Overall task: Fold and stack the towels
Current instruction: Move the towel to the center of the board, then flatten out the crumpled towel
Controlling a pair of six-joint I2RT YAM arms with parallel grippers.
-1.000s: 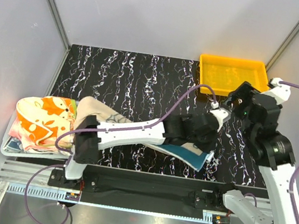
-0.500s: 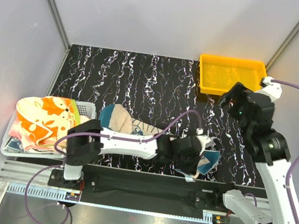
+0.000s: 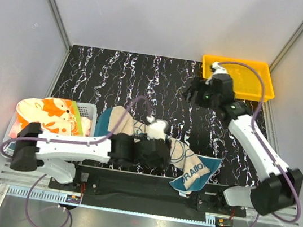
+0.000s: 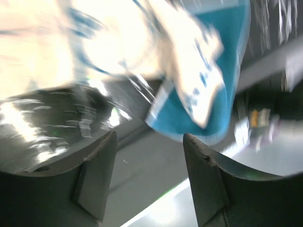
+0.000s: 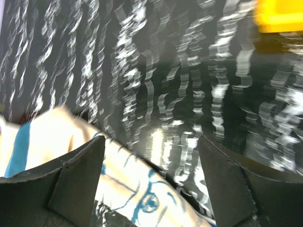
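Note:
A teal towel with a cream cartoon print (image 3: 186, 167) lies crumpled along the table's near edge, one corner hanging over the front. The left wrist view shows it blurred, just beyond the fingertips (image 4: 208, 75). My left gripper (image 3: 162, 154) hovers low over the towel's middle, open, with nothing between its fingers (image 4: 149, 137). An orange-and-cream towel (image 3: 45, 117) is heaped in the basket at the left. My right gripper (image 3: 195, 93) hangs open above the bare table left of the tray, well behind the towel. Its wrist view shows the cream print (image 5: 137, 189) below its open fingers (image 5: 151, 142).
A white mesh basket (image 3: 85, 109) sits at the table's left edge with more cloth under the orange towel. A yellow plastic tray (image 3: 260, 70) stands at the back right corner. The black marbled tabletop (image 3: 122, 80) runs between them. Grey walls close in the back and sides.
My left gripper has opened and let go of the teal towel while drawing back leftward; the towel now lies along the front edge. My right arm swung from the right side toward the table's middle.

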